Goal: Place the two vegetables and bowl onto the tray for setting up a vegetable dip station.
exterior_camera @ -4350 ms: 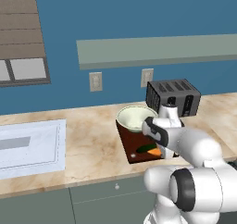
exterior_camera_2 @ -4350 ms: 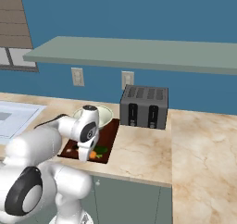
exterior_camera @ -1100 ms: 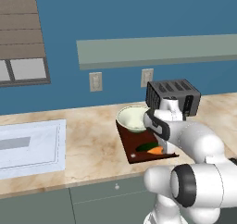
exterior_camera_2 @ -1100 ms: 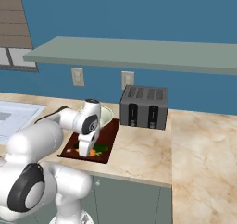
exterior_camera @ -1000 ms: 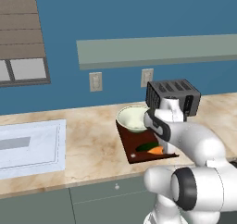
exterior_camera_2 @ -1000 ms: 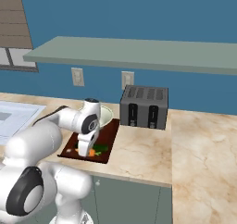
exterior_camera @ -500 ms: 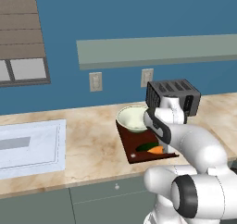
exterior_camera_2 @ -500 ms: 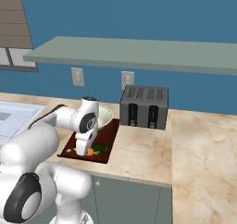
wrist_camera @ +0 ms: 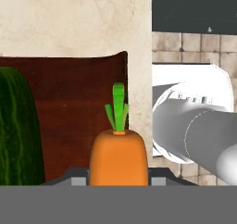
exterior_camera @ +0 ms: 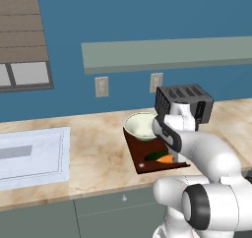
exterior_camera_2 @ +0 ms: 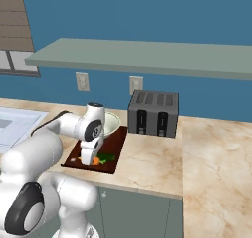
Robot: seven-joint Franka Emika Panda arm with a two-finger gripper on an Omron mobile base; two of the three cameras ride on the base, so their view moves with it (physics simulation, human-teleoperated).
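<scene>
Bowl [exterior_camera: 141,125] sits at the tray's [exterior_camera: 135,152] back edge, cucumber [exterior_camera: 155,156] and carrot [exterior_camera: 167,159] lie side by side near its front edge. All 3 items look placed; only release and retreat seem left. Gripper [exterior_camera_2: 90,159] hangs low over the tray's front, jaws partly closed with the carrot between them; real grip or not, cannot tell. Versus 1 second ago: nothing moved.

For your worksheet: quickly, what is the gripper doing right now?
Gripper: closed on the carrot, low over the tray, beside the cucumber.
</scene>
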